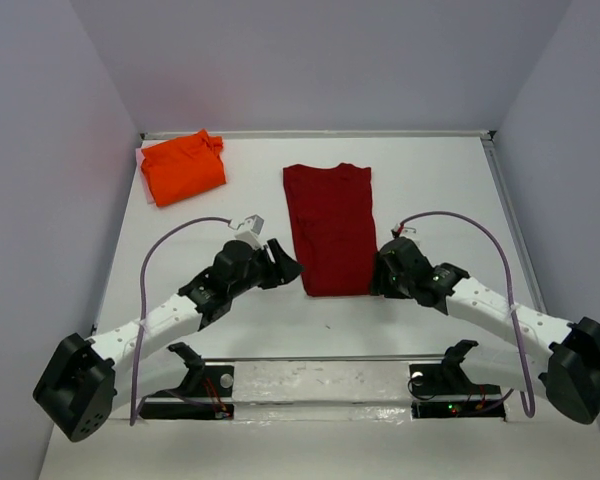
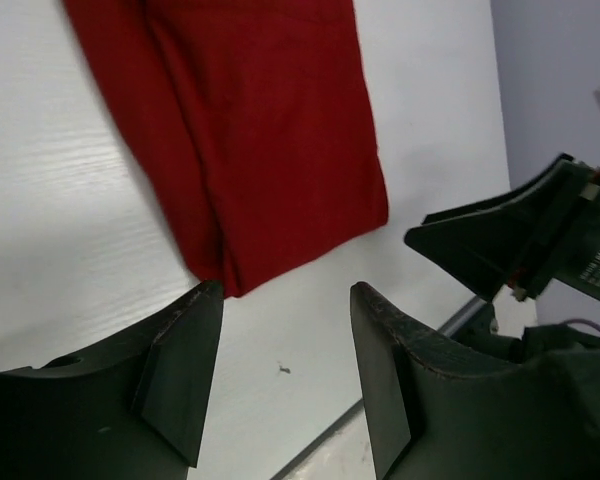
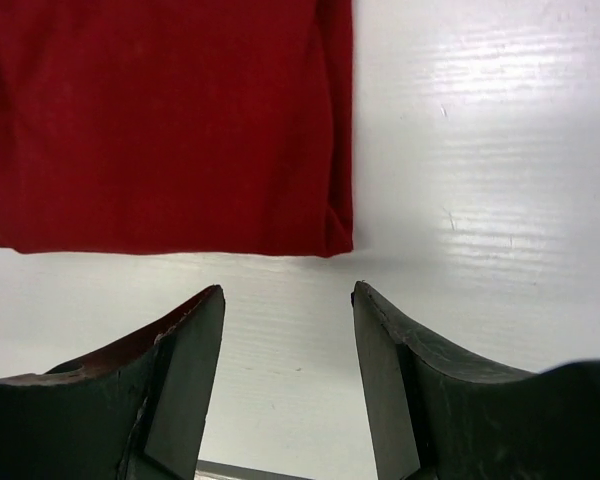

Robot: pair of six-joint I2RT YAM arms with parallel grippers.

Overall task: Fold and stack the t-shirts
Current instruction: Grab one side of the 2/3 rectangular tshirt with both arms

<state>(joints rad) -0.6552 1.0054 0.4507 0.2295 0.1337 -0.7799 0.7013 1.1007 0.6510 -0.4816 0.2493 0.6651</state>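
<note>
Left gripper (image 2: 285, 300), black, two-fingered: jaws stood moderately wide with nothing between them. Only bare white table (image 2: 70, 250) showed in the gap. The near left corner of the dark crimson cloth t-shirt (image 2: 250, 120) lay just above the left fingertip in the lower centre of the wrist frame, close to it, with contact not certain. Right gripper (image 3: 288, 295): likewise parted and empty, its gap over bare table just below the shirt's near right corner at mid-frame. In the top view the crimson shirt lay flat at the centre of the frame as a long narrow rectangle with its sides folded in. The collar end pointed toward the top and the hem toward the bottom, with one gripper flanking each bottom corner. The bright orange cloth t-shirt (image 1: 183, 168) sat as a compact folded bundle in the upper left of the frame, well apart from both arms. Handling judgement: the cloth looked light, limp and not slippery, so it would sag between two holds and its stacked layers could slide apart. Best hold seemed to be the two hem corners, pinched low through every layer and lifted evenly so the hem stayed taut. Risk: catching only the top layer would open the side folds.
</note>
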